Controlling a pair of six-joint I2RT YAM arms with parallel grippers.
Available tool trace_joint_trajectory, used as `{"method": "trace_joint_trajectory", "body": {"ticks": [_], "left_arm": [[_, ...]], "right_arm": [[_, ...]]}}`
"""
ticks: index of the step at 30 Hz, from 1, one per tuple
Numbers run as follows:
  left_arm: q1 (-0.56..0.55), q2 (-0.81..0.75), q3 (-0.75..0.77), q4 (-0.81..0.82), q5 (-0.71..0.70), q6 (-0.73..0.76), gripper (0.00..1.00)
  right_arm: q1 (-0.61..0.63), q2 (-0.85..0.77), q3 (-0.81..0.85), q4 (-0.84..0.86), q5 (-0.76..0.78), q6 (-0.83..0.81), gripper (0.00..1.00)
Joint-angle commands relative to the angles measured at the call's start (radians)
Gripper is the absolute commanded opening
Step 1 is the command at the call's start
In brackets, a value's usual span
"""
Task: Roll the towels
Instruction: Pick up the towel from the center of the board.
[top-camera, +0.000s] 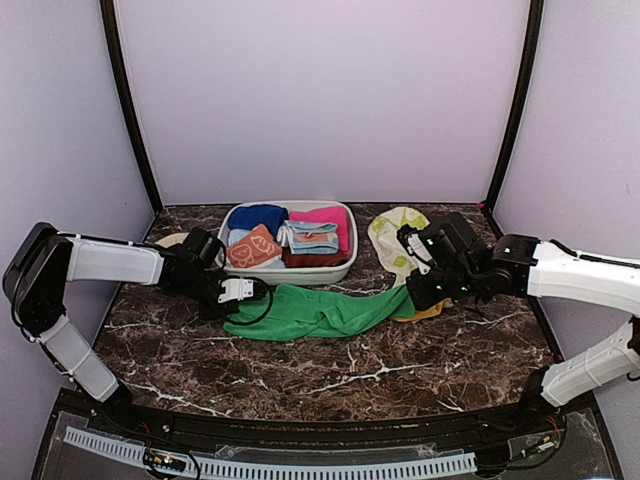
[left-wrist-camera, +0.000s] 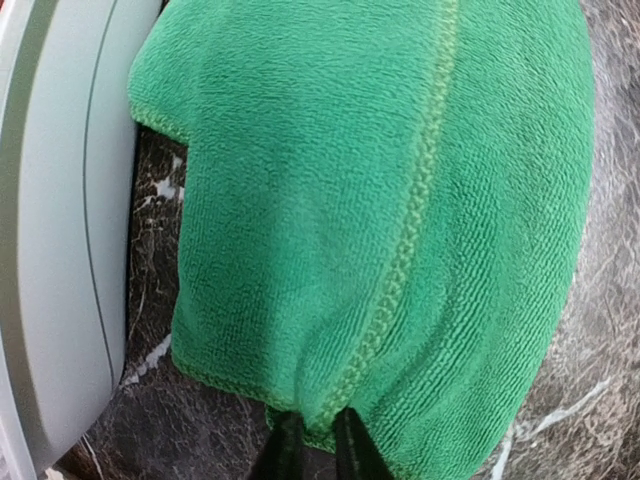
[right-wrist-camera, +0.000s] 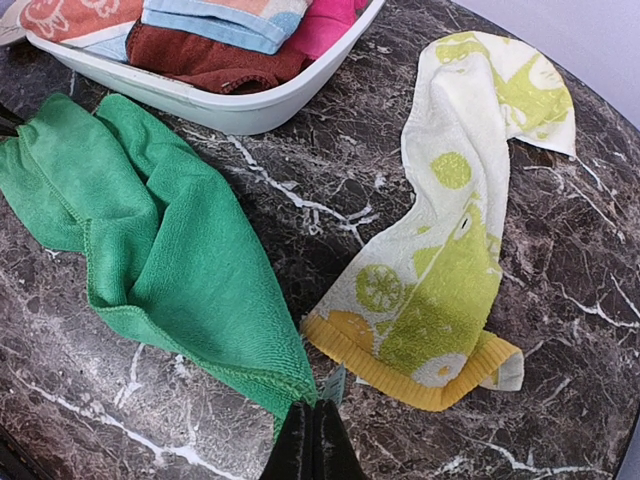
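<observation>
While the green towel (top-camera: 320, 312) lies stretched in a loose, creased band across the marble surface (top-camera: 330, 385), just in front of the white tub (right-wrist-camera: 250, 112), each arm has one end of it. The left fingers (left-wrist-camera: 297, 452) are drawn narrow on the hem at its left end, with cloth pinched between them. The right fingers (right-wrist-camera: 312, 445) are pressed together at the opposite corner and seem to nip it, though the hold itself is hard to make out.

This looks like the spreading step that comes ahead of rolling, as no roll has been started. The next move, I judge, calls for drawing the two ends apart and laying the cloth flat, since it is folded over on itself with a doubled flap toward the left end.

The printed towel (right-wrist-camera: 450, 250), cream with yellow-green shapes and a yellow band, lies crumpled and twisted to the right of the tub. Its lower end is just beside the green one's corner, and nothing holds it.
</observation>
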Motion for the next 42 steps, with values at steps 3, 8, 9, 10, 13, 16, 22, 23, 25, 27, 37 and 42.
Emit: {"method": "trace_joint_trajectory", "body": {"ticks": [3,8,9,10,13,16,22,23,25,27,37,42], "left_arm": [[-0.004,0.001,0.020,-0.011,0.032,-0.028,0.01],[-0.004,0.001,0.049,-0.067,0.056,-0.039,0.01],[-0.003,0.002,0.055,-0.078,0.058,-0.039,0.02],[-0.003,0.001,0.058,-0.085,0.058,-0.041,0.03],[-0.003,-0.001,0.063,-0.092,0.061,-0.051,0.05],[-0.004,0.007,0.066,-0.092,0.072,-0.059,0.12],[-0.004,0.041,0.061,-0.059,0.058,-0.069,0.14],[-0.003,0.045,0.060,-0.052,0.056,-0.071,0.15],[-0.003,0.049,0.059,-0.040,0.054,-0.075,0.15],[-0.003,0.052,0.058,-0.029,0.054,-0.076,0.15],[-0.003,0.041,0.079,-0.033,0.089,-0.105,0.15],[-0.003,0.050,0.073,-0.011,0.073,-0.109,0.16]], "right_arm": [[-0.005,-0.013,-0.007,0.036,-0.007,0.016,0.00],[-0.005,-0.015,-0.005,0.031,-0.007,0.015,0.00],[-0.005,-0.015,-0.006,0.031,-0.007,0.014,0.00],[-0.005,-0.015,-0.007,0.032,-0.008,0.014,0.00],[-0.005,-0.014,-0.011,0.038,-0.013,0.017,0.00],[-0.005,-0.012,-0.015,0.042,-0.016,0.020,0.00],[-0.005,-0.017,-0.019,0.042,-0.017,0.024,0.00],[-0.005,-0.018,-0.019,0.042,-0.017,0.025,0.00],[-0.005,-0.020,-0.023,0.043,-0.017,0.026,0.00],[-0.005,-0.023,-0.026,0.044,-0.018,0.029,0.00],[-0.005,-0.015,-0.038,0.056,-0.031,0.037,0.00],[-0.005,-0.016,-0.041,0.059,-0.034,0.037,0.00]]}}
